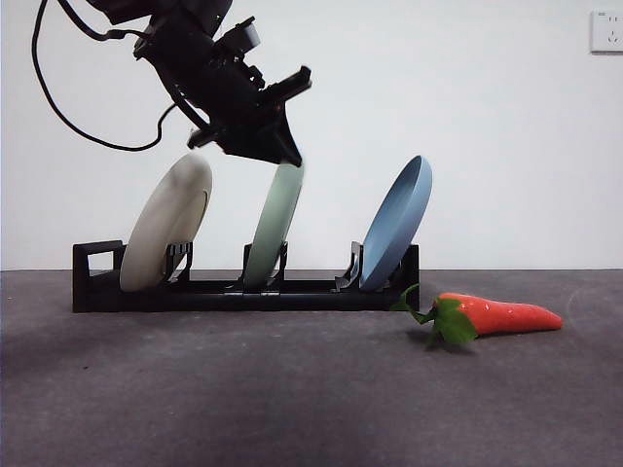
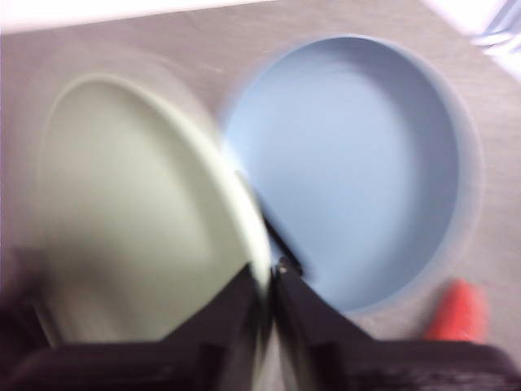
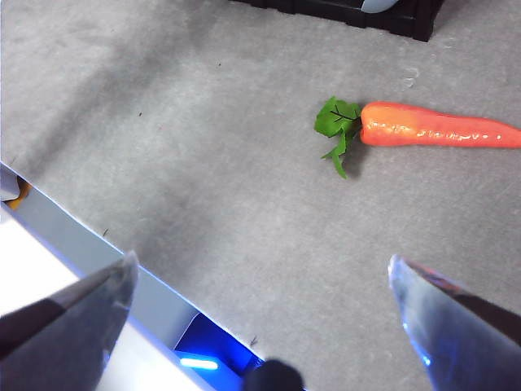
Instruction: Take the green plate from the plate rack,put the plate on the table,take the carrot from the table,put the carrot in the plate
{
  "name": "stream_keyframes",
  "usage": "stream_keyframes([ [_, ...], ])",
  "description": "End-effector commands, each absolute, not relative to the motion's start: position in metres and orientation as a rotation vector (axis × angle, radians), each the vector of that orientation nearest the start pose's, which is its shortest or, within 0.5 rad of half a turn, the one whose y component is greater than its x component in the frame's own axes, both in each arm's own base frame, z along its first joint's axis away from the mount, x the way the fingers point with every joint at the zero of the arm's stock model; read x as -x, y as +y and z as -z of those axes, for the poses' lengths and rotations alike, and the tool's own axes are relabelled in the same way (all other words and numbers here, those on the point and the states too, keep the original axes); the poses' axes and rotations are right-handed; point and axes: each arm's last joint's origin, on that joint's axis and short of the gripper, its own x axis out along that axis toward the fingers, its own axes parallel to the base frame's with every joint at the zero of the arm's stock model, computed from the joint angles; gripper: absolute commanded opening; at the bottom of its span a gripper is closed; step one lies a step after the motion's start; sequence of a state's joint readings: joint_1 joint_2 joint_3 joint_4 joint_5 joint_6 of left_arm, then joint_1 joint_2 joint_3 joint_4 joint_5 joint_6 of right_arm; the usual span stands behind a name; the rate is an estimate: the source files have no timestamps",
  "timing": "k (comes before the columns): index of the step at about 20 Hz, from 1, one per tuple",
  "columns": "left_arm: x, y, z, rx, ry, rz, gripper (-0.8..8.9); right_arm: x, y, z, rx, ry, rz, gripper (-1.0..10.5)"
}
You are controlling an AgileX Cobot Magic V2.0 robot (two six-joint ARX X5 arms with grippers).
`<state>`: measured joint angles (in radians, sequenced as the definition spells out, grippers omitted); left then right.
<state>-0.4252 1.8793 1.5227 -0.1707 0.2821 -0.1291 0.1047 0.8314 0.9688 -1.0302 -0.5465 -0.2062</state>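
The pale green plate (image 1: pixel 273 229) stands in the middle slot of the black plate rack (image 1: pixel 243 292), leaning right. My left gripper (image 1: pixel 284 148) comes down from the upper left and is shut on the green plate's top rim. In the left wrist view the plate (image 2: pixel 138 220) has its rim pinched between the jaws of this gripper (image 2: pixel 267 285). The orange carrot (image 1: pixel 501 316) lies on the grey table (image 1: pixel 292 389) to the right of the rack, its green top towards the rack. My right gripper (image 3: pixel 260 277) is open and empty above the table, short of the carrot (image 3: pixel 440 130).
A cream-white plate (image 1: pixel 165 233) stands in the rack's left slot and a blue plate (image 1: pixel 397 222) in the right slot, both close to the green one. The blue plate (image 2: pixel 358 163) shows right behind the green plate. The table's edge (image 3: pixel 98 252) is near my right gripper.
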Motion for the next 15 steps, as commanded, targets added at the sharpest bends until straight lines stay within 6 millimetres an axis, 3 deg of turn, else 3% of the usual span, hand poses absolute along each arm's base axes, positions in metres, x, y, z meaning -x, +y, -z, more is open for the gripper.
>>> stream_keyframes([
  [1, -0.394, -0.186, -0.276, 0.089, 0.576, 0.663, -0.08, -0.133, 0.029, -0.320, -0.008, 0.811, -0.693, 5.6],
  [7, -0.392, -0.186, -0.285, 0.156, 0.552, 0.677, -0.08, -0.133, 0.029, -0.320, -0.008, 0.811, -0.693, 5.6],
  [15, -0.387, -0.184, -0.340, 0.203, 0.451, 0.742, -0.08, -0.133, 0.029, -0.320, -0.007, 0.809, -0.694, 5.6],
])
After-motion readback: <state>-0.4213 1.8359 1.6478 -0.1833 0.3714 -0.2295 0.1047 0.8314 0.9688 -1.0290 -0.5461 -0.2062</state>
